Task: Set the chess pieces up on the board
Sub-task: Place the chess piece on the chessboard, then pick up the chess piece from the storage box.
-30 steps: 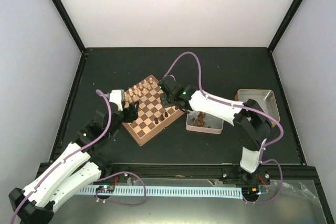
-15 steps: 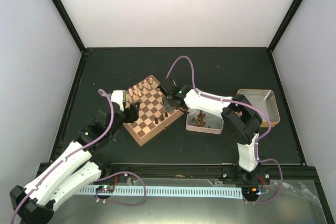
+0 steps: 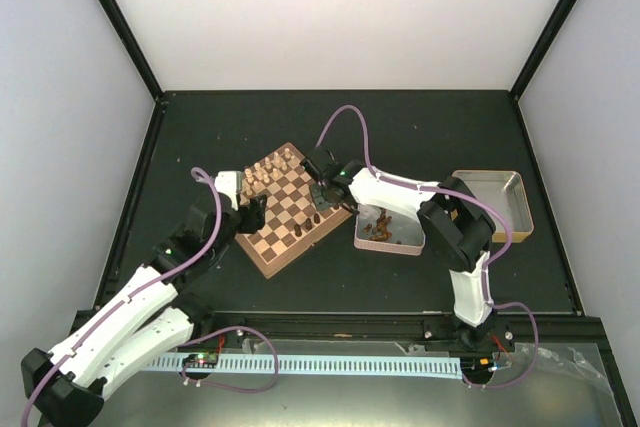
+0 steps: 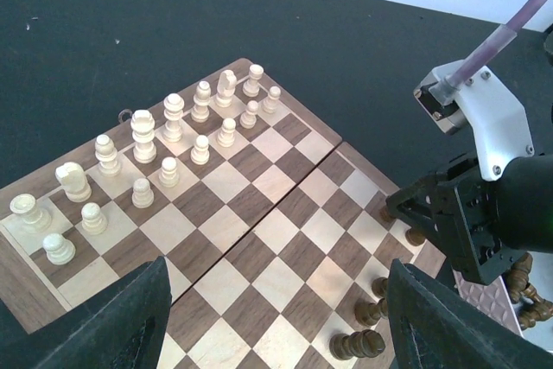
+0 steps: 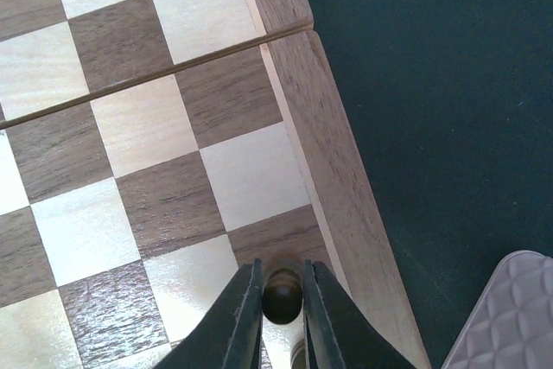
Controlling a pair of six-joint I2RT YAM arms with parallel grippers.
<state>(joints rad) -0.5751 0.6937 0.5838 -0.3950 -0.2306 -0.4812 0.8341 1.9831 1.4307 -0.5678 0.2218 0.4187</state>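
No legible txt, labels, brands or nos. in any view. Board (image 3: 285, 215) & dark chess pieces (image 4: 356, 345) on it show plain wood, no markings.

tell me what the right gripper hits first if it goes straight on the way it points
The dark chess piece between the fingers of the right gripper, then the board beneath, near its rim; depth is hard to judge.

A fixed camera high behind the robot looks down over the dark table (image 3: 430, 127), the camera on the left claw (image 4: 276, 326) slants across the square checkered wooden chessboard (image 4: 251, 205) ahead of it, and that on the right claw (image 5: 281, 276) peers straight down, close, at the same board's edge beyond its tips.
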